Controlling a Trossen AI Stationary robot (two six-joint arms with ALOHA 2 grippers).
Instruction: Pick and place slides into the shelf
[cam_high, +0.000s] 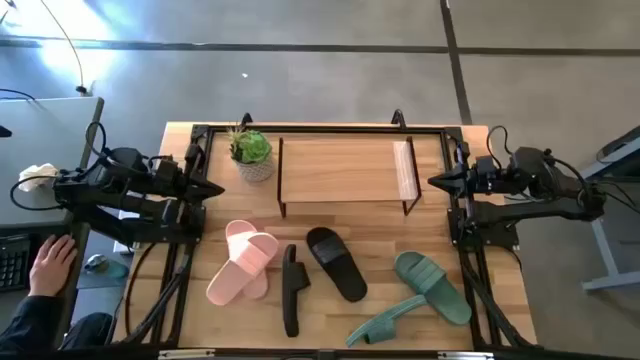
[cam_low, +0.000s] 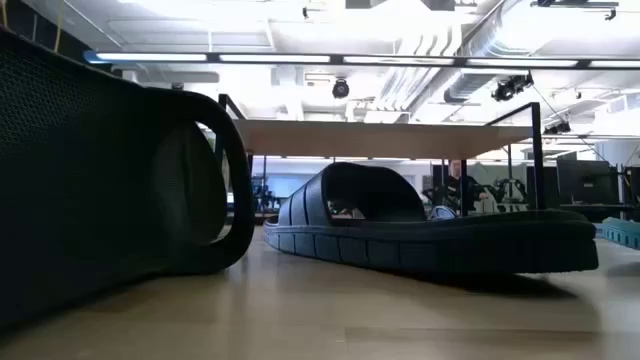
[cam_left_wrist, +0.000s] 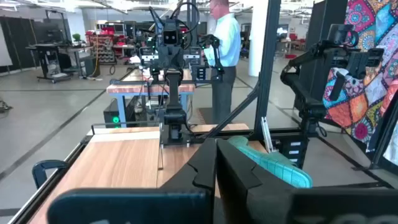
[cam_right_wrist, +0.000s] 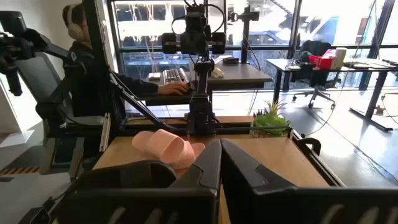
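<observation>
Slides (cam_high: 337, 262) lie scattered on the counter (cam_high: 500, 290) before the bare shelf (cam_high: 340, 170). Left gripper (cam_high: 212, 187) and right gripper (cam_high: 437, 181), both closed, wait at the sides. Overlapping pink slides (cam_high: 243, 262) may snag a grasp.

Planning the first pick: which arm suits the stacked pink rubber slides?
Left. The pink rubber slides lie on the table's left half, nearer the left gripper; the right gripper waits beyond the wooden shelf.

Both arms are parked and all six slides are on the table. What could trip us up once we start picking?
The pink slides lie stacked, so a grasp may lift or drag both. One black slide and one green slide stand on edge and could topple when touched. The potted plant sits close beside the shelf and may get bumped.
</observation>
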